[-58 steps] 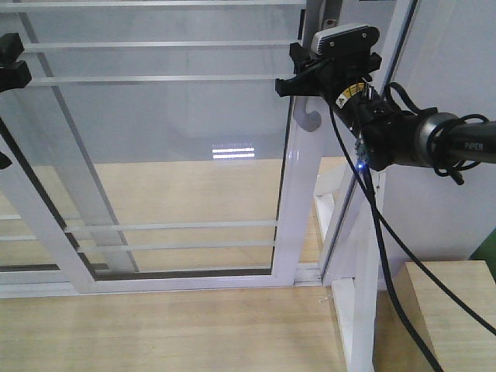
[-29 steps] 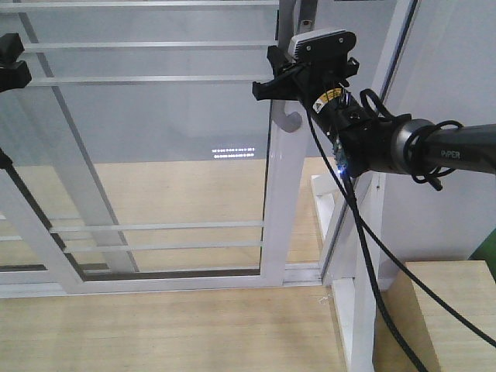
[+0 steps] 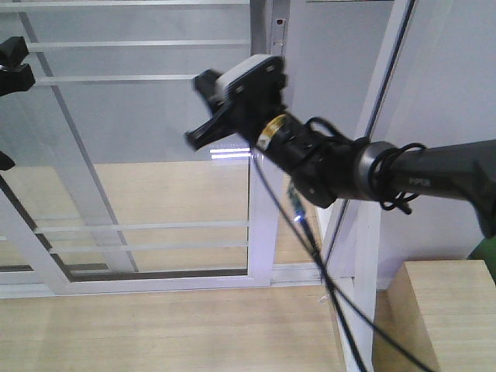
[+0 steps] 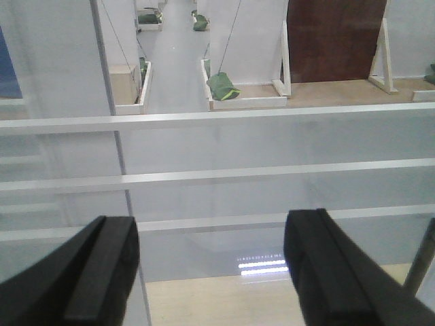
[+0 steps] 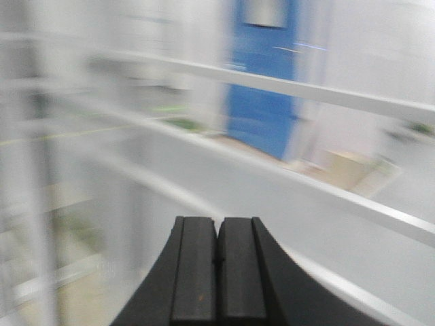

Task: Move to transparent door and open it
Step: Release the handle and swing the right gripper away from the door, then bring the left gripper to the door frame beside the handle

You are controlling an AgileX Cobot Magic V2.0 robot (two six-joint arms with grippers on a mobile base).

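The transparent door (image 3: 139, 124) is a glass panel with thin white bars. Its glossy white stile (image 3: 261, 232) stands near the middle of the front view, and a gap lies open to its right. The pull handle is hidden behind my right arm. My right gripper (image 3: 199, 108) hangs in front of the glass, left of the stile. In the blurred right wrist view it (image 5: 217, 221) is shut with nothing between the pads. My left gripper (image 3: 11, 66) sits at the far left edge. Seen from the left wrist it (image 4: 211, 234) is open, facing the barred glass (image 4: 217, 146).
A white door-frame post (image 3: 364, 256) stands right of the gap, with a pale wooden box (image 3: 442, 310) beside it. A black cable (image 3: 329, 291) hangs from the right arm. Another white-framed glass panel (image 3: 43, 225) slants behind on the left. Wooden floor (image 3: 155, 333) lies below.
The door's stile has slid leftwards, widening the gap on its right. My right gripper has swung left, off the handle area, to in front of the glass. The left gripper stayed put.
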